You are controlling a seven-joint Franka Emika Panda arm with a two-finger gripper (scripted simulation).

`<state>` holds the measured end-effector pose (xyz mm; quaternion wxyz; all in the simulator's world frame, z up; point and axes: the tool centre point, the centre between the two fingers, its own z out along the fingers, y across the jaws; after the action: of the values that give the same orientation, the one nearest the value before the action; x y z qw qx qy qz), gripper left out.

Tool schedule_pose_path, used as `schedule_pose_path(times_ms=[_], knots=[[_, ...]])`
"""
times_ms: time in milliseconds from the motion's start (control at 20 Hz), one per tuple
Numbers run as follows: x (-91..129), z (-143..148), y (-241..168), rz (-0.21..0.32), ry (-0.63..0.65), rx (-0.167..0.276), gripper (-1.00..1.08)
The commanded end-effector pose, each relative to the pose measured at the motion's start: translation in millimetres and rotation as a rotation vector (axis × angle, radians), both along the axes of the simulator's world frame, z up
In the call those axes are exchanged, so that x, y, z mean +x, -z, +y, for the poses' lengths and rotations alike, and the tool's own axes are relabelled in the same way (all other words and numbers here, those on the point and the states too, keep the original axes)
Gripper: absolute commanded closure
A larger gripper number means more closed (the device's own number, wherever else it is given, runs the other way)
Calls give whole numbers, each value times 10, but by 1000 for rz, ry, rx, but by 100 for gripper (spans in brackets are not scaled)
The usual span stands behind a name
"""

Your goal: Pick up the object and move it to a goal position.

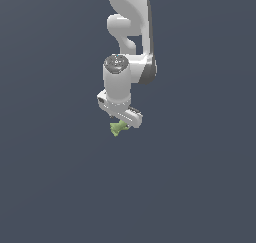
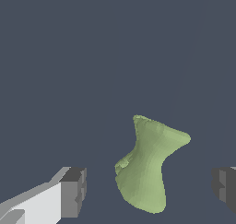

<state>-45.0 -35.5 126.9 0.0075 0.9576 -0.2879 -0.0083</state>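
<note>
Wrist view: object (image 2: 146,168) sits between the spread fingers (image 2: 73,191), touching neither.
Exterior view: gripper (image 1: 121,123) at frame centre, object (image 1: 118,128) just beneath.
Grip: released.

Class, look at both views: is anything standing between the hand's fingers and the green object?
Nothing visible does. The green object lies in the open gap between the hand's fingers, apart from both.

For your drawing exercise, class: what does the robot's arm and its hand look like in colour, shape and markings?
The white rounded arm has bulbous jointed segments, a dark grey band along one side and a grey textured cap on one joint. Its white boxy hand carries small dark markings; in the wrist view it ends in two blocky dark grey fingers.
</note>
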Motion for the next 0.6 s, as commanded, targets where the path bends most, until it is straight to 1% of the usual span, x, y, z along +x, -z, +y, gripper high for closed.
schedule_pose_path(times_ms=[0, 300, 550], knots=[[-49, -16, 36, -5, 78, 1, -92], [-147, -50, 102, -14, 227, 4, -92], [-202, -70, 137, -19, 309, 5, -92]])
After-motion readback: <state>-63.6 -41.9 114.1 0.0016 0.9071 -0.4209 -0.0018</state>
